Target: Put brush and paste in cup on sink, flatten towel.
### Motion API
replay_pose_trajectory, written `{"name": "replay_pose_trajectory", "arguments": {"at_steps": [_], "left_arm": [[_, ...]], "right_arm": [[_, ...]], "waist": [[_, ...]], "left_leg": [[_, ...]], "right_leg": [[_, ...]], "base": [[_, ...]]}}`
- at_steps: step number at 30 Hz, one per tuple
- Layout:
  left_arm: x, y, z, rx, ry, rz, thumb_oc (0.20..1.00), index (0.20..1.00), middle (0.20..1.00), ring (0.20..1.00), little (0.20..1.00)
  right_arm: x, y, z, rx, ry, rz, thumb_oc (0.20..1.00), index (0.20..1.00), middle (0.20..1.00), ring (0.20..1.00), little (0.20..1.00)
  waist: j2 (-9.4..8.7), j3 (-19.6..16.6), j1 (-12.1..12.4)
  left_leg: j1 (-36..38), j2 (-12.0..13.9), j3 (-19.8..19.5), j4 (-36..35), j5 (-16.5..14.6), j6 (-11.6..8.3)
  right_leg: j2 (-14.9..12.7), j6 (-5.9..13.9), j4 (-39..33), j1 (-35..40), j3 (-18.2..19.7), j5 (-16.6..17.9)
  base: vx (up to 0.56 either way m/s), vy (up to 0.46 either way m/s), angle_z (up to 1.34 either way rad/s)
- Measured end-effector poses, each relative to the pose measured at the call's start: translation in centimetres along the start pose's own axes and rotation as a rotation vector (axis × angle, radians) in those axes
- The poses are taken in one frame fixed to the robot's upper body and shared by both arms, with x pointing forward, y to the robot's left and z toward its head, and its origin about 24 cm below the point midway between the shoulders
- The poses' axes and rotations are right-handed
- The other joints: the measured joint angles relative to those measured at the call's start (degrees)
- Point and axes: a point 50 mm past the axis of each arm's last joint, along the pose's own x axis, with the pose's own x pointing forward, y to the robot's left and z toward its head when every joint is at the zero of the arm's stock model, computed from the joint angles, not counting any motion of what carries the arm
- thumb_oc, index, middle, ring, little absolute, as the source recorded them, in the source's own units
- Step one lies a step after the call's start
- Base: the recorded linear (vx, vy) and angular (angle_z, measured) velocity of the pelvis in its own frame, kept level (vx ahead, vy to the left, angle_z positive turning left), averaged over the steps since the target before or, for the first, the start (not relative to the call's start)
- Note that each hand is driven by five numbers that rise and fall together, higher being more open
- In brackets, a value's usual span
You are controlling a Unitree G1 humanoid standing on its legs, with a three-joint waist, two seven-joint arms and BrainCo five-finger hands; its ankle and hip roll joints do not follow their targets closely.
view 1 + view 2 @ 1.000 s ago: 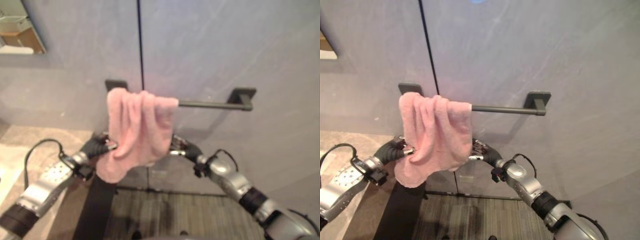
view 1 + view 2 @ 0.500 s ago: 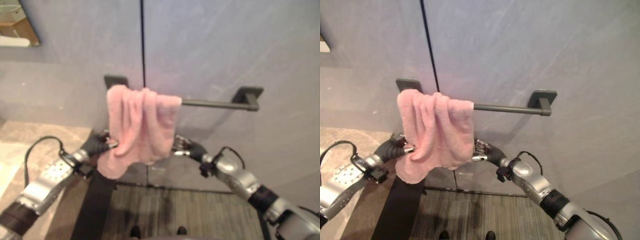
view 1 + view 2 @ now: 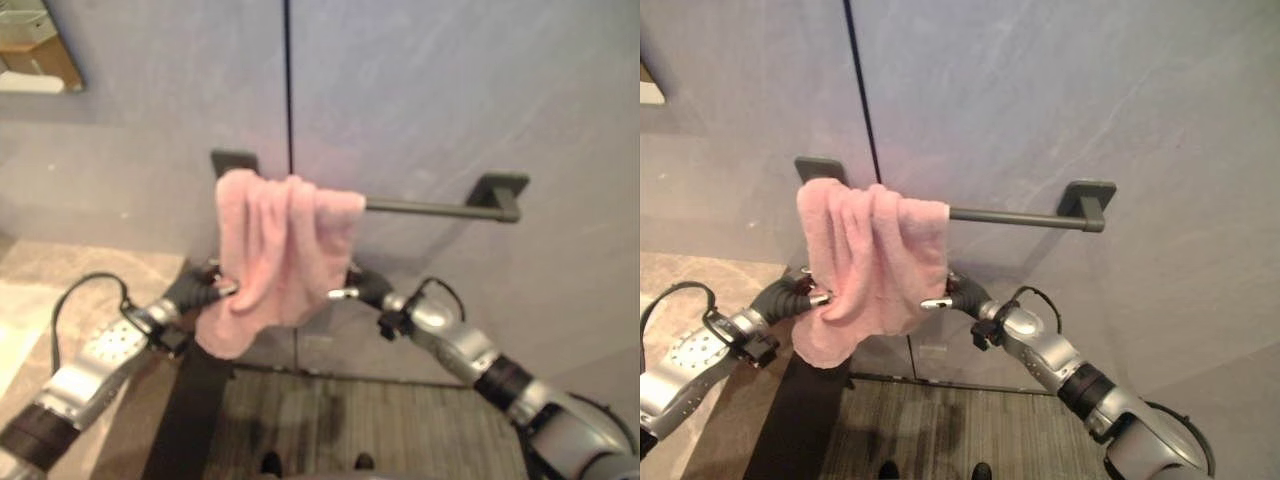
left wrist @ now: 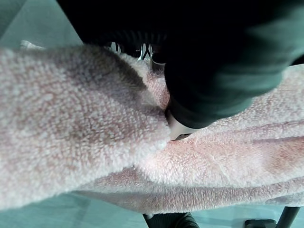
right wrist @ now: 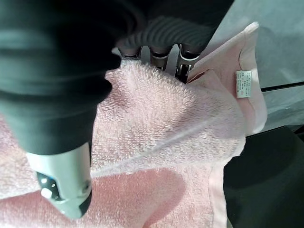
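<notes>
Left hand pinches towel (image 3: 872, 255) bunched at rail (image 3: 1015, 217) left end; right hand (image 3: 955, 294) still open at its edge. Drag right edge along rail, left anchoring.

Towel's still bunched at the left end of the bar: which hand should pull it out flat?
Right, probably. The right hand is about to grip the towel on its edge beside the bare bar, so it can draw that edge along it. The left hand holds the far side by the bracket.

pink towel (image 3: 275, 250) bunched on rail (image 3: 430, 207), hands at edges
</notes>
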Motion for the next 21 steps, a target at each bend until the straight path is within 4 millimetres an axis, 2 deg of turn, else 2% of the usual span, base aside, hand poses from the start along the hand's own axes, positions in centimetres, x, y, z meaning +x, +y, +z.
{"name": "replay_pose_trajectory", "arguments": {"at_steps": [1, 2, 3, 11, 13, 15, 18, 21], "left_arm": [[0.0, -0.1, 0.0, -0.003, -0.001, 0.000, 0.200, 0.200, 0.200, 0.200, 0.200], [0.1, -0.1, 0.0, -0.005, -0.003, 0.000, 0.200, 0.200, 0.200, 0.200, 0.200], [0.1, -0.1, 0.0, -0.007, -0.004, 0.000, 0.200, 0.200, 0.200, 0.200, 0.200], [0.1, -0.2, -0.1, -0.011, -0.019, 0.015, 0.200, 0.200, 0.200, 0.200, 0.200], [-0.3, 0.1, -0.1, -0.046, -0.072, 0.090, 0.200, 0.200, 0.200, 0.200, 0.200], [-0.4, -0.1, -0.5, -0.074, -0.079, 0.118, 0.200, 0.200, 0.200, 0.200, 0.200], [-0.5, -1.2, -0.6, -0.057, -0.091, 0.107, 0.200, 0.200, 0.200, 0.200, 0.200], [-0.3, -2.4, -1.0, -0.186, -0.162, 0.169, 0.200, 0.200, 0.200, 0.200, 0.200]], "right_arm": [[0.1, 0.2, 0.0, 0.001, -0.002, 0.004, 0.539, 0.539, 0.539, 0.539, 0.539], [0.2, 0.2, 0.0, 0.000, -0.003, 0.004, 0.407, 0.407, 0.407, 0.407, 0.407], [0.4, 0.4, 0.1, -0.022, -0.002, 0.003, 0.200, 0.200, 0.200, 0.200, 0.200], [0.2, -0.2, 0.7, -0.100, -0.029, -0.058, 0.200, 0.200, 0.200, 0.200, 0.200], [-1.1, -1.8, 1.3, -0.094, -0.120, -0.203, 0.200, 0.200, 0.200, 0.200, 0.200], [-2.1, -2.2, 1.1, -0.129, -0.134, -0.261, 0.200, 0.200, 0.200, 0.200, 0.200], [-3.3, -2.0, 0.7, -0.232, -0.137, -0.310, 0.200, 0.200, 0.200, 0.200, 0.200], [-4.5, -1.8, 0.6, -0.173, -0.201, -0.376, 0.200, 0.200, 0.200, 0.200, 0.200]], "waist": [[0.00, 0.00, 0.10], [0.00, 0.00, 0.18], [-0.01, 0.00, 0.45], [0.04, 0.03, 0.64], [0.05, 0.04, 0.72], [0.10, 0.07, 0.63], [0.32, 0.29, 0.13], [0.79, 0.61, -0.29]], "left_leg": [[0.00, 0.00, 0.00, 0.00, 0.00, 0.00], [0.00, 0.00, -0.01, 0.00, 0.00, 0.00], [0.00, 0.00, -0.02, 0.00, 0.00, 0.00], [-0.01, -0.02, -0.06, 0.00, 0.00, 0.00], [-0.01, -0.06, -0.13, -0.01, -0.01, 0.00], [0.04, -0.06, -0.15, -0.01, -0.01, 0.00], [0.07, -0.08, -0.07, -0.01, -0.01, 0.02], [0.37, -0.05, -0.02, -0.03, -0.03, 0.04]], "right_leg": [[0.00, 0.00, 0.00, 0.00, 0.00, 0.00], [0.00, 0.00, 0.00, 0.01, 0.00, 0.00], [0.00, 0.00, 0.00, 0.01, -0.02, 0.00], [-0.02, 0.00, 0.01, 0.02, -0.06, -0.01], [-0.06, -0.01, -0.01, 0.09, -0.17, -0.03], [-0.08, -0.02, -0.01, 0.17, -0.23, -0.04], [-0.07, -0.02, 0.01, 0.10, -0.10, -0.04], [-0.10, -0.01, -0.03, 0.42, -0.06, -0.08]], "base": [[0.00, 0.000, 0.00], [0.00, 0.000, 0.00], [0.00, 0.000, 0.00], [0.00, 0.000, 0.00], [0.00, 0.000, 0.00], [0.00, 0.000, 0.00], [0.02, -0.007, -0.02], [0.02, -0.013, 0.00]]}}
